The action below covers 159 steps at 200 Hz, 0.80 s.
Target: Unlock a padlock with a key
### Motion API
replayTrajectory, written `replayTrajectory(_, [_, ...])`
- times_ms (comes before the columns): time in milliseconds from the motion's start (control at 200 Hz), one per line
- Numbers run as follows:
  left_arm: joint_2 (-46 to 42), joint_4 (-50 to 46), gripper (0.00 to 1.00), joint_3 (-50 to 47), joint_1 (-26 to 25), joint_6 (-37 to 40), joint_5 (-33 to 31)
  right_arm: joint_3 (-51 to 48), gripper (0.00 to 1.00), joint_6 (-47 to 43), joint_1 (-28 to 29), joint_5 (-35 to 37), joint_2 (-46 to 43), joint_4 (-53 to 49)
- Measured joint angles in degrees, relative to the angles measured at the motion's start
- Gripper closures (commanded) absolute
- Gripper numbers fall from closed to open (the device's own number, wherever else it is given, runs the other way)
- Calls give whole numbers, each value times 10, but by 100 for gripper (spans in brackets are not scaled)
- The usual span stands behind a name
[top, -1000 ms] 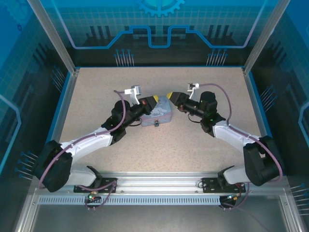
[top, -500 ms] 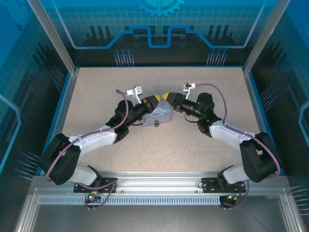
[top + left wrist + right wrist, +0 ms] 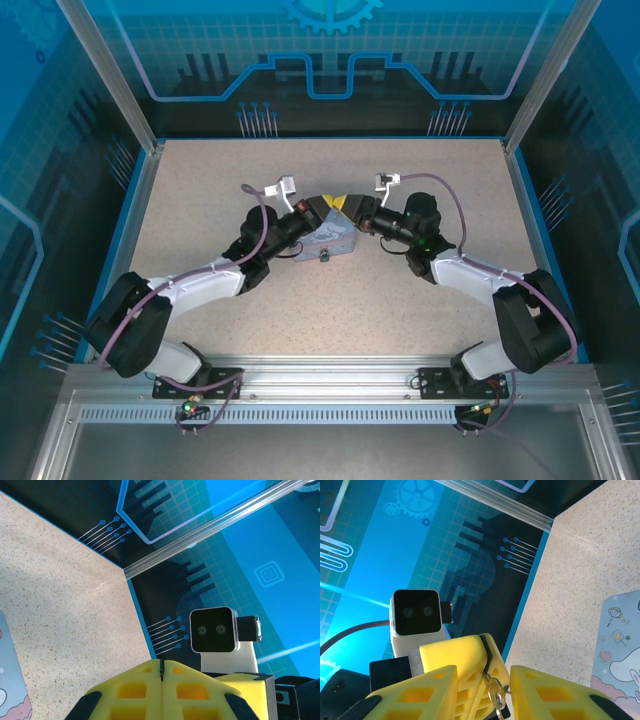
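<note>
Left arm (image 3: 200,285) is stretched in from 7 o'clock and right arm (image 3: 470,272) from 5 o'clock, both bent at the elbow, with tips brought nose to nose over the tabletop (image 3: 400,320) centre. Left hand (image 3: 326,204) and right hand (image 3: 347,203) are met at the 12 o'clock edge of the pale blue tin (image 3: 335,240).

Left hand is clenched: its yellow fingers (image 3: 130,690) are pressed flat together with the seam closed. In the right wrist view a small key (image 3: 495,692) on a ring is seen pinched at the left hand's tip, hanging toward 6 o'clock. Most of the key is covered by those fingers.

Right hand is not clenched. Its fingers (image 3: 545,692) are parted and set either side of the left tip and the key. Contact with the key cannot be told.

Padlock (image 3: 323,255) is seen as a small dark piece at the tin's 6 o'clock edge, well apart from the key, with the tin's lid lying between. The right arm's wrist camera block (image 3: 212,630) is seen at 5 o'clock in the left wrist view. Blue printed wall panels (image 3: 330,60) stand at 12 o'clock.
</note>
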Motion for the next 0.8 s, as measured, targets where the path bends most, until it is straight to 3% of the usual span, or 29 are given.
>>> replayTrajectory(130, [2, 2, 100, 1, 1, -5, 1, 0, 73, 0, 0, 0, 0, 4])
replayTrajectory(450, [4, 12, 100, 1, 3, -14, 1, -10, 74, 0, 0, -2, 0, 8])
replayTrajectory(795, [11, 22, 100, 1, 4, -15, 1, -14, 82, 0, 0, -4, 0, 11])
